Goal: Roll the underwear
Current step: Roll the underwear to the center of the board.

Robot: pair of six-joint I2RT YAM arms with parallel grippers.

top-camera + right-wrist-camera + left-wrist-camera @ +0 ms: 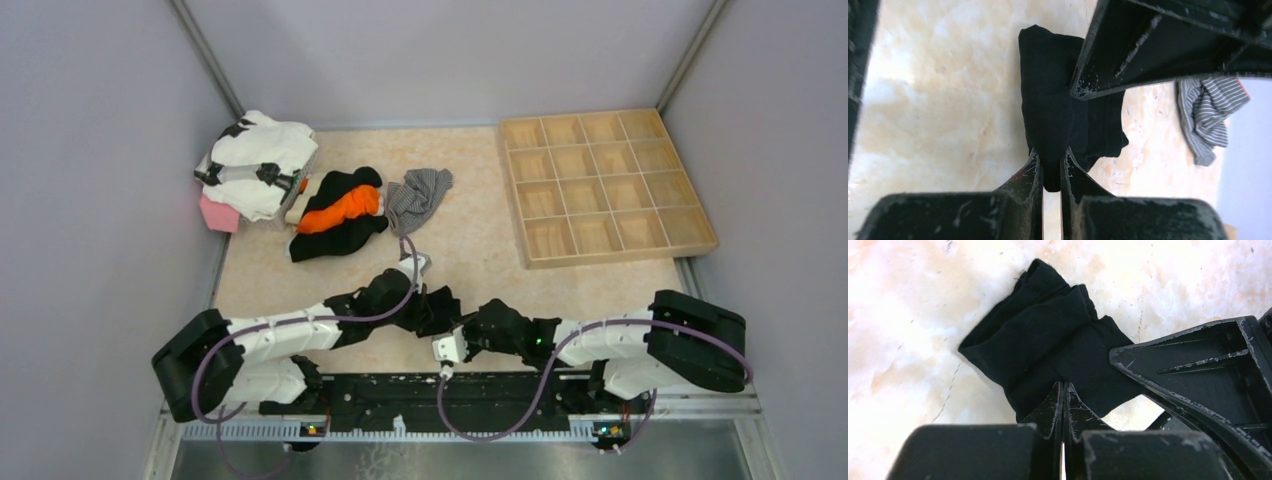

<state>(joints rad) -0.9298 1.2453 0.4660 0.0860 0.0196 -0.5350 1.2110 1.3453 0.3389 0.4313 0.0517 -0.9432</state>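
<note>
From above, a mottled beige counter (470,260) sits between pale grey walls (100,200). Left wrist view: left end effector (1063,385) clenched, tips against folded black cloth underwear (1043,340) at frame centre. Right wrist view: right end effector (1050,156) pinches it.

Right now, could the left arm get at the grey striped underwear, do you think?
Probably yes: the grey striped underwear lies beyond the left pincer with bare table between. But that pincer is shut, tips on the black underwear that the right pincer grips, so it must leave that first.
</note>
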